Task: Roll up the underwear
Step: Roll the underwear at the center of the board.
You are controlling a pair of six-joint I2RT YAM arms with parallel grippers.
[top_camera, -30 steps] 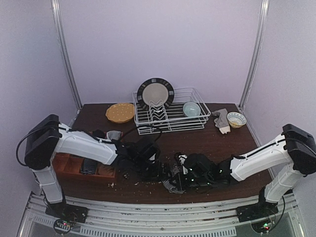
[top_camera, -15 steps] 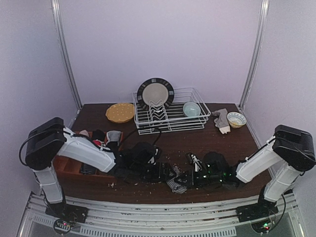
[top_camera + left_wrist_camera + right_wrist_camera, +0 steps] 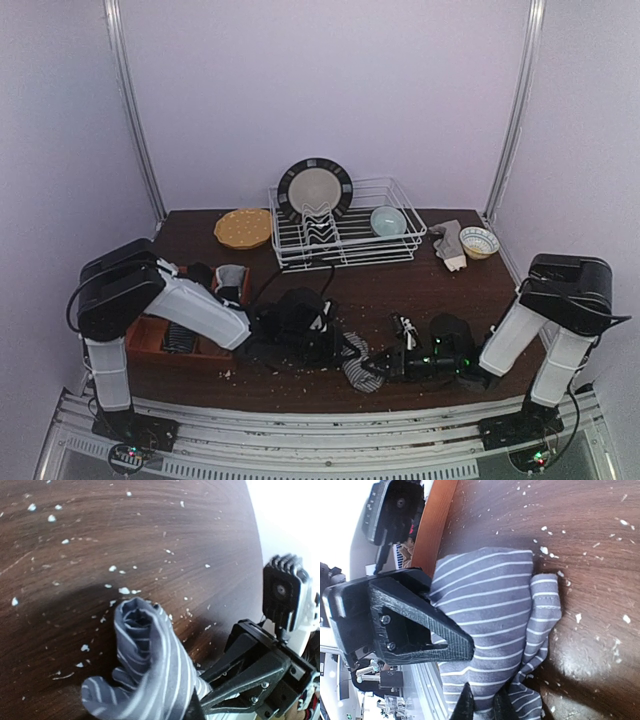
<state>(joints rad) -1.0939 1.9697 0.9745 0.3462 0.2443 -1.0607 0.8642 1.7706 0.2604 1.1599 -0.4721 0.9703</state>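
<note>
Striped underwear [image 3: 355, 362] lies bunched near front edge of surface [image 3: 420, 290], between both arms. Right gripper [image 3: 202, 700]: fingers [image 3: 466, 702] clenched on cloth. Left gripper [image 3: 469, 649] sits against cloth's other side; you cannot tell whether its fingers grip. Roll looks loose, partly formed. Pin one end, turn slowly with even tension, avoid dragging cloth off edge.
</note>
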